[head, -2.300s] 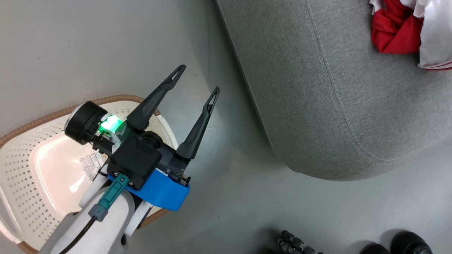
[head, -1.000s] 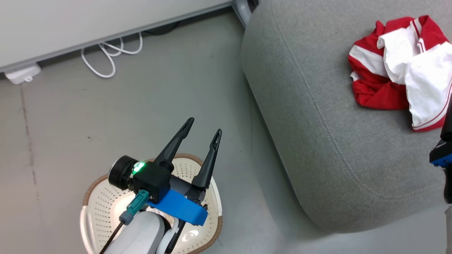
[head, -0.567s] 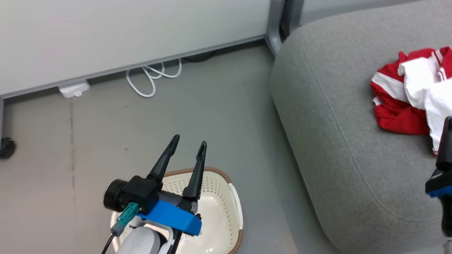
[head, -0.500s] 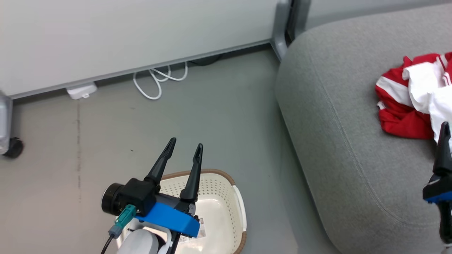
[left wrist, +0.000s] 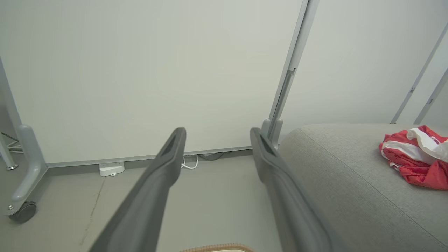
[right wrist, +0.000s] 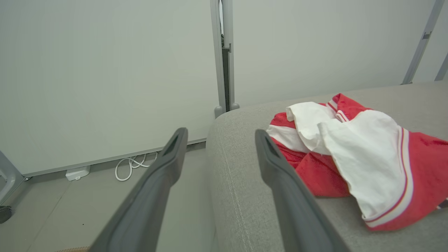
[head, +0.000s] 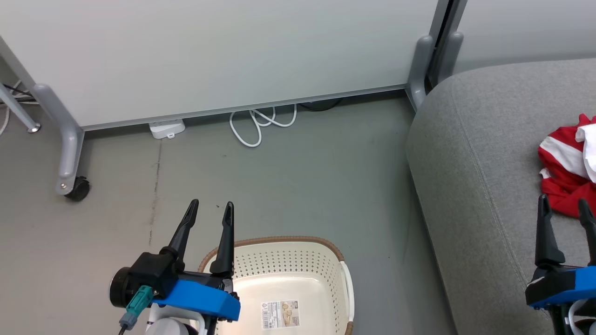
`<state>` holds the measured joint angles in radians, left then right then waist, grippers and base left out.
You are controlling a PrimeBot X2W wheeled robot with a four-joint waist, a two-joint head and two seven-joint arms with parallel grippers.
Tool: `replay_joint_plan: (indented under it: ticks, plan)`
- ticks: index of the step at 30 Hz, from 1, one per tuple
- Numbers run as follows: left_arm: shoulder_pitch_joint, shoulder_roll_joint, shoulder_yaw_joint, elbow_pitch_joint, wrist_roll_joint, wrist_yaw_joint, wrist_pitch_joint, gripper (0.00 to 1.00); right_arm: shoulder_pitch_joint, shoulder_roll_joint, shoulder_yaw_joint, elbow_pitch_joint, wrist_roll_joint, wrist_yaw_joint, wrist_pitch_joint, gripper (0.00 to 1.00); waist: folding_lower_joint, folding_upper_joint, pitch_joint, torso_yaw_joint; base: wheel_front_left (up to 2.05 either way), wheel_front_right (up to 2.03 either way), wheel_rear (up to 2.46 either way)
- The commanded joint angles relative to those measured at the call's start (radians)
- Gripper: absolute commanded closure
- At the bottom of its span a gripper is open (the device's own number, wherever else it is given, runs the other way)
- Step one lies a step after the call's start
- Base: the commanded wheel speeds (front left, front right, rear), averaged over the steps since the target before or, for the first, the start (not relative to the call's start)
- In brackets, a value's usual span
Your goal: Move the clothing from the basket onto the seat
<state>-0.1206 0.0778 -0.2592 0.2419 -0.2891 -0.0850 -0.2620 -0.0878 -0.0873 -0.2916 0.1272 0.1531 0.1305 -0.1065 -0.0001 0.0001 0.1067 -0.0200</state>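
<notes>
The left gripper (head: pixel 211 204) and right gripper (head: pixel 562 201) gape wide and empty, while the soft, light clothing (right wrist: pixel 350 157), crumpled on the seat (head: pixel 489 186) back from its rounded edge, would likely pinch best at a raised fold.

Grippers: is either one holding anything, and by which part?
Nothing is held. The left gripper and right gripper are both open and empty; the red-and-white soft clothing lies free on the light-grey fabric seat.

White cable (head: pixel 260 120) coiled on grey floor (head: pixel 302 186) near white plug box (head: pixel 166 129) below partition panel (head: pixel 209 56); caster (head: pixel 78 190) left.
</notes>
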Motion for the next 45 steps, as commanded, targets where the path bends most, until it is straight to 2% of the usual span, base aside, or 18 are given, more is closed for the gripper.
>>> replay_joint_plan:
  ticks: [1, 10, 22, 45]
  plan:
    - [0.015, -0.004, 0.016, -0.001, 0.014, 0.004, -0.004, 0.0, 0.025, 0.008, 0.009, -0.014, -0.008, 0.001, 0.003, 0.0, 0.0001, -0.0001, -0.013, 0.021, 0.0, 0.0, 0.0]
    - [0.051, -0.022, 0.079, 0.018, 0.02, 0.001, -0.004, 0.0, 0.092, 0.034, 0.061, -0.043, 0.015, 0.001, 0.001, 0.0, 0.0001, -0.0001, -0.047, 0.075, 0.0, 0.0, 0.0]
    - [0.062, -0.027, 0.129, 0.076, 0.029, -0.012, -0.004, 0.0, 0.145, 0.037, 0.132, -0.039, 0.009, 0.001, -0.005, 0.0, 0.0001, -0.0001, -0.081, 0.12, 0.0, 0.0, 0.0]
    - [0.066, -0.028, 0.133, 0.138, 0.04, -0.028, -0.004, 0.0, 0.177, 0.038, 0.157, -0.016, 0.03, 0.001, -0.014, 0.0, 0.0001, -0.0001, -0.11, 0.123, 0.0, 0.0, 0.0]
